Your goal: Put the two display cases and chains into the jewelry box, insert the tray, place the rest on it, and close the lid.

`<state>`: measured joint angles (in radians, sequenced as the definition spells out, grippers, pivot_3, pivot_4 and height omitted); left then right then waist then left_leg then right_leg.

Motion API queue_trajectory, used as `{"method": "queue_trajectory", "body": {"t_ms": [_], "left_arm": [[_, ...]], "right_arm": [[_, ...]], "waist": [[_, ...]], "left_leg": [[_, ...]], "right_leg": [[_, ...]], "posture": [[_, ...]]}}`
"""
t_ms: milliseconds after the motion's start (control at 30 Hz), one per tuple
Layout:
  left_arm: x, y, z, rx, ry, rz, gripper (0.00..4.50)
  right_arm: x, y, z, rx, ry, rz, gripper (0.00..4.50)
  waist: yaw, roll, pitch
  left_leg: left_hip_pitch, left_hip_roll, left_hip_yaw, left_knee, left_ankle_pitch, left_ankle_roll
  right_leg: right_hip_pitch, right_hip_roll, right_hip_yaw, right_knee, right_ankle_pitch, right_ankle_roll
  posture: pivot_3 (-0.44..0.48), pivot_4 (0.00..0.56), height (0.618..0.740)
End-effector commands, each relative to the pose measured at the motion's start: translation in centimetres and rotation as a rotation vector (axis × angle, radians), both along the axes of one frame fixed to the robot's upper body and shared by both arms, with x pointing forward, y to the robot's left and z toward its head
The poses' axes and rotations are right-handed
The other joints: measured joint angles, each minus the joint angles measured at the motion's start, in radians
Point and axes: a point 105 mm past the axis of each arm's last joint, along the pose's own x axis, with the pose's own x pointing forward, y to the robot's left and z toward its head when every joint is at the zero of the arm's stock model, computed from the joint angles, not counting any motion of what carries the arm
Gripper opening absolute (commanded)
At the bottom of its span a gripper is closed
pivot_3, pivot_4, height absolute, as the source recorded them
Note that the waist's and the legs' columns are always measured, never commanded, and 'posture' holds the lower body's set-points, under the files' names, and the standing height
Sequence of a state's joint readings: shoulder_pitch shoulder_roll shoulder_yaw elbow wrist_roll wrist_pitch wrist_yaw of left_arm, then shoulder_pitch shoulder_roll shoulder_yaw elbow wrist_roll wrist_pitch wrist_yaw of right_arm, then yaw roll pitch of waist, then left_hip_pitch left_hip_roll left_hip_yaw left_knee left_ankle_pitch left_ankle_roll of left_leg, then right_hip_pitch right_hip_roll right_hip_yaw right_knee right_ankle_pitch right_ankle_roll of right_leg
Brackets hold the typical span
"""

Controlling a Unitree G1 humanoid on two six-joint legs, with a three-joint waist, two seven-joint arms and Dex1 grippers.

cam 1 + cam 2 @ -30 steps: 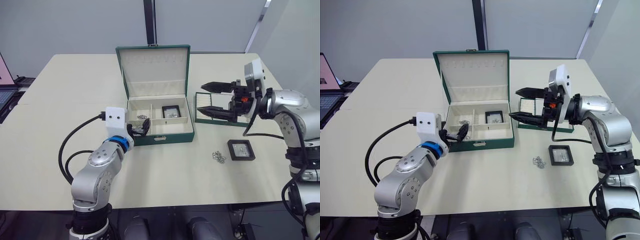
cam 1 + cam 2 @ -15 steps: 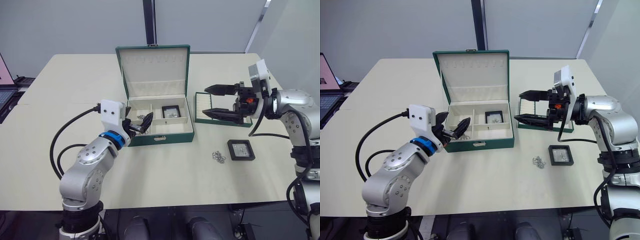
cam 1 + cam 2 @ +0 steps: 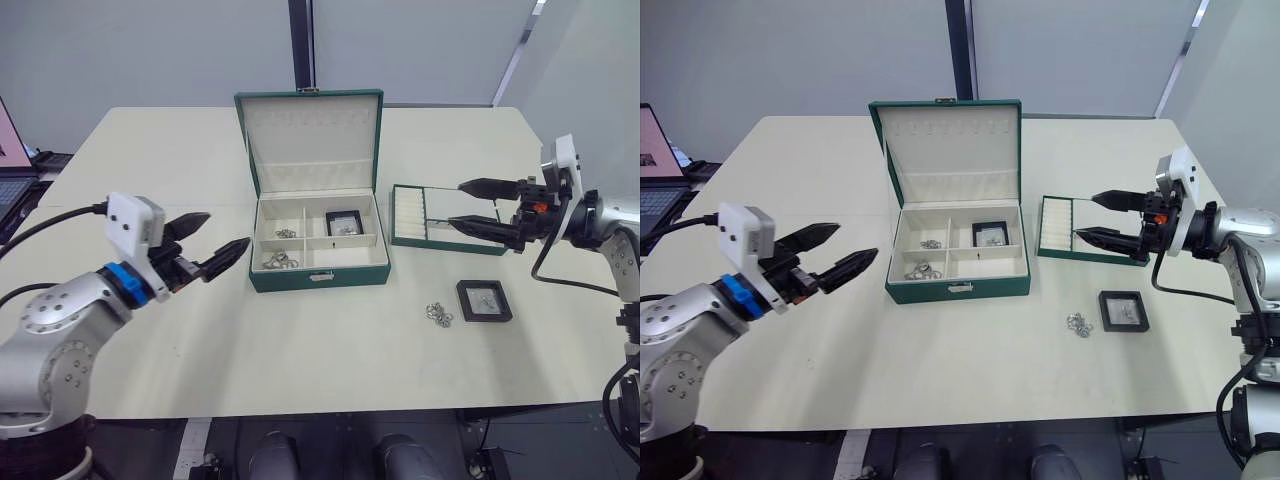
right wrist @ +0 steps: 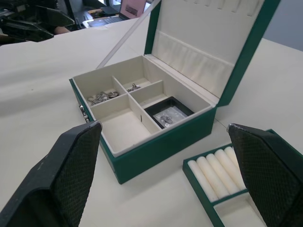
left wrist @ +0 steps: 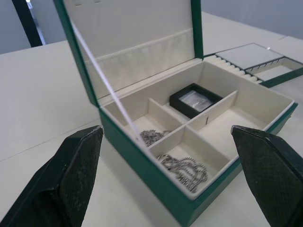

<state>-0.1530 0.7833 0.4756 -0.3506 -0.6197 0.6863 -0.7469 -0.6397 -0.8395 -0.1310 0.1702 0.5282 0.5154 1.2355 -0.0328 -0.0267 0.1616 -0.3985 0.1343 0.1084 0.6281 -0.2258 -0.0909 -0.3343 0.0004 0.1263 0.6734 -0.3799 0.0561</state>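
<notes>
A: State the largest items first.

B: The tabletop (image 3: 130,160) carries the jewelry box (image 3: 318,277), which stands near the middle, toward the far edge. Its lid (image 3: 311,135) is raised upright at the back. The tray (image 3: 425,222) lies flat just beside the box, on the side toward the right edge.

A: Contents of the box?

B: One display case (image 3: 344,223) lies in the rear compartment on the right-edge side. One chain cluster (image 3: 285,233) lies in the rear compartment on the left-edge side, and a larger chain cluster (image 3: 275,262) lies in the front compartment on that same side. The front compartment toward the right edge holds nothing visible.

A: Items outside the box?

B: A second display case (image 3: 484,299) lies flat on the tabletop, nearer the front edge than the tray. A loose chain cluster (image 3: 438,314) lies just beside it, between that case and the box front.

A: Tool status?

B: The left tool (image 3: 215,243) is above the tabletop, near the box on its left-edge side, fingers spread apart and holding nothing. The right tool (image 3: 470,205) is above the tray, fingers likewise apart and holding nothing.
</notes>
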Motion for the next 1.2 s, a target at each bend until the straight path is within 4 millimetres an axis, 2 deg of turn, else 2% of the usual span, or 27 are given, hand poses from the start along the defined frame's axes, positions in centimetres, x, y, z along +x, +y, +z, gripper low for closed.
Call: {"method": "queue_trajectory", "body": {"t_ms": [33,100,233,367,633,800,1000,1200], "left_arm": [[-0.3,4.0,1.1,0.058,-0.042,0.082,4.48],[-0.3,6.3,0.8,0.097,-0.030,0.138,4.48],[-0.5,9.3,0.3,0.092,-0.026,0.219,4.48],[-0.9,11.0,-1.3,0.084,0.007,0.265,4.48],[-1.6,12.7,-2.9,0.055,0.013,0.343,4.48],[-1.7,12.9,-4.0,0.017,0.013,0.376,4.48],[-1.4,12.7,-4.7,0.003,0.029,0.380,4.48],[-0.9,12.3,-4.6,-0.008,0.027,0.371,4.48]], "right_arm": [[-0.2,-3.0,0.8,-0.004,-0.052,-0.111,4.50],[-0.2,-4.8,0.5,0.002,-0.050,-0.185,4.50],[-0.2,-7.3,-0.9,-0.017,-0.037,-0.289,4.50],[-0.3,-8.6,-2.4,-0.024,-0.019,-0.346,4.50],[-0.5,-11.1,-4.1,-0.013,-0.021,-0.496,4.50],[-1.4,-12.5,-4.8,0.012,-0.012,-0.567,4.50],[-1.4,-13.0,-6.0,-0.011,0.001,-0.594,4.50],[-1.0,-13.1,-5.7,0.004,-0.022,-0.612,4.50]], "waist": [[0.000,0.000,0.000],[0.000,0.000,0.000],[0.000,0.000,0.001],[-0.001,0.001,0.001],[-0.001,0.000,0.001],[-0.001,0.001,0.001],[-0.001,0.001,0.001],[-0.001,0.001,0.001]], "left_leg": [[0.000,0.000,0.000,0.000,0.000,0.000],[0.000,0.000,0.001,0.000,0.000,0.000],[0.000,0.000,0.001,-0.001,0.000,0.000],[0.000,0.000,0.002,-0.001,0.000,0.000],[0.000,0.000,0.002,-0.001,0.000,0.000],[0.000,0.000,0.002,-0.001,0.000,0.000],[0.001,0.000,0.002,0.000,0.000,0.000],[0.001,0.000,0.002,0.000,0.000,0.000]], "right_leg": [[0.000,0.000,0.000,0.000,0.000,0.000],[0.000,0.000,0.000,0.000,0.000,0.000],[-0.001,0.000,0.000,0.000,0.000,0.000],[-0.001,0.000,0.000,0.000,0.000,0.000],[-0.002,0.000,0.000,0.001,0.000,0.000],[-0.001,-0.001,0.000,0.001,0.000,0.000],[-0.001,0.000,0.000,0.003,0.000,0.000],[-0.001,0.000,0.000,0.003,0.000,0.000]], "posture": [[0.000,0.150,0.740],[0.000,0.150,0.740],[0.000,0.150,0.740],[0.000,0.150,0.740],[0.000,0.150,0.740],[0.000,0.150,0.740],[0.000,0.150,0.740],[0.000,0.150,0.740]]}}
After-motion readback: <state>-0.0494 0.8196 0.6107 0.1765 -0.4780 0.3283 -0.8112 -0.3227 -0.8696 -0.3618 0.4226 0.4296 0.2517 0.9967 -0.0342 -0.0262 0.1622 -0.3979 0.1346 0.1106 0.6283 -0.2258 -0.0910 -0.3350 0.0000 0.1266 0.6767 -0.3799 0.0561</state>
